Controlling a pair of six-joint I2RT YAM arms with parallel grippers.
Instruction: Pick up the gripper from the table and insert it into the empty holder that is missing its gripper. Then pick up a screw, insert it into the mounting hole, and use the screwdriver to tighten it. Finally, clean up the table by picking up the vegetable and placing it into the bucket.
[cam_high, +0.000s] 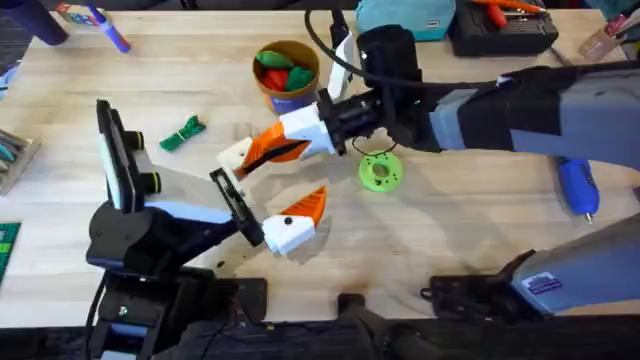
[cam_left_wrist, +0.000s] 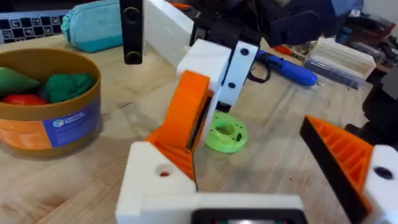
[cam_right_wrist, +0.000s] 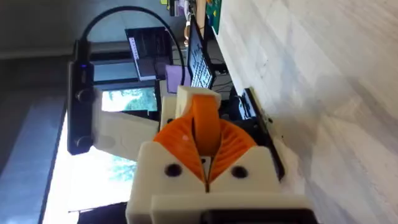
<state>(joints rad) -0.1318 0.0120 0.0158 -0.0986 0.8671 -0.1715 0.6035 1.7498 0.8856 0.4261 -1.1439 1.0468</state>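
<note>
stubby blue screwdriver (cam_high: 578, 186), leafy green vegetable (cam_high: 182, 133)

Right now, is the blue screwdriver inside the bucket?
No, the screwdriver lies on the table at the right, far from the bucket, which holds red and green toy pieces.

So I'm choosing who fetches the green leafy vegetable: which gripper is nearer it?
Left. The left gripper sits just right of the vegetable and nearer the bases; the right gripper is slightly farther right, level with it.
</note>
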